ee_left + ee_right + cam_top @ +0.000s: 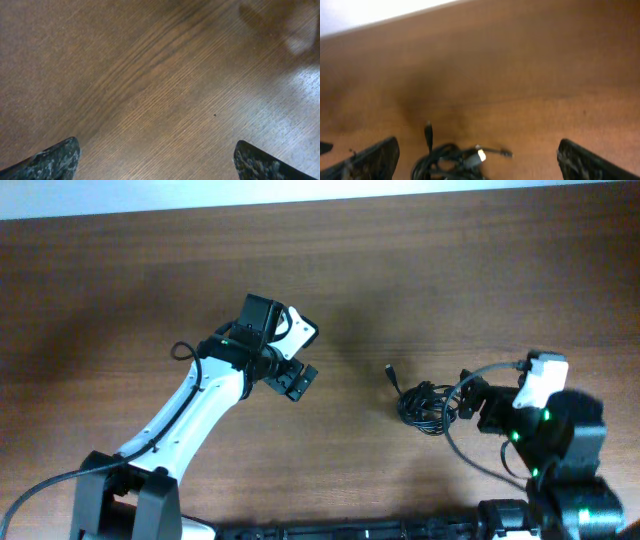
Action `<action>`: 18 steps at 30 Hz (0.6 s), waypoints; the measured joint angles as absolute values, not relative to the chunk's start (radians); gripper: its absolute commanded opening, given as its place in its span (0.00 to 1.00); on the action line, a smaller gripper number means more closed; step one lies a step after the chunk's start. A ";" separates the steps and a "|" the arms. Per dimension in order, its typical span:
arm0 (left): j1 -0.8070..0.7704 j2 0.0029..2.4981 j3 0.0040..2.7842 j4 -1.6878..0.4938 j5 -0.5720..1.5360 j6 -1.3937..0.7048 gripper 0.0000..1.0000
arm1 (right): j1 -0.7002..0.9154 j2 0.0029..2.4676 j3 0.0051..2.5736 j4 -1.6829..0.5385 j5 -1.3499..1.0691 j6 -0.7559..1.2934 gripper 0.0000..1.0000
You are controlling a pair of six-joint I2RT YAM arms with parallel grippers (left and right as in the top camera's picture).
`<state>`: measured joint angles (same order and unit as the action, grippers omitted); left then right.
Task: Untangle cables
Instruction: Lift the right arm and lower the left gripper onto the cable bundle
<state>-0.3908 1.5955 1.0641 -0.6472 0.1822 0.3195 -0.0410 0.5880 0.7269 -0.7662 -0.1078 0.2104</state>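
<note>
Right gripper (479,157) spread wide, seemingly clear of cables (424,404); left gripper (156,159) gapes.

Your right tool (479,147) hung over the worktop (530,75), fingers (375,160) spread wide; the cables (447,162) lay bunched between them, one plug (428,132) sticking up, another showing a pale tip.

The cables (424,406) are thin black cords, bunched into one small tangled knot of loose loops. They lie just beside the right pincer (467,396), at its tips. One end with a small black plug (390,370) strays out of the bunch on the side away from that pincer. A pale plug tip (479,156) shows within the tangle.
</note>
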 measured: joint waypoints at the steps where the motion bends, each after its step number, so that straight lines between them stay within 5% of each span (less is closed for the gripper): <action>1: -0.391 1.596 1.065 -0.646 0.182 0.319 0.98 | -0.041 0.668 0.779 -0.794 -0.135 0.210 0.99; 11: -0.391 1.596 1.064 -0.646 0.182 0.319 0.99 | -0.043 1.129 0.915 -0.774 -0.732 0.215 0.99; 18: -0.391 1.596 1.064 -0.646 0.182 0.319 0.98 | -0.043 1.271 0.916 -0.782 -0.847 0.244 0.99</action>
<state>-0.3908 1.5955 1.0641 -0.6464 0.1822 0.3195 -0.0425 1.2713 0.9165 -0.7822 -0.8474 0.2443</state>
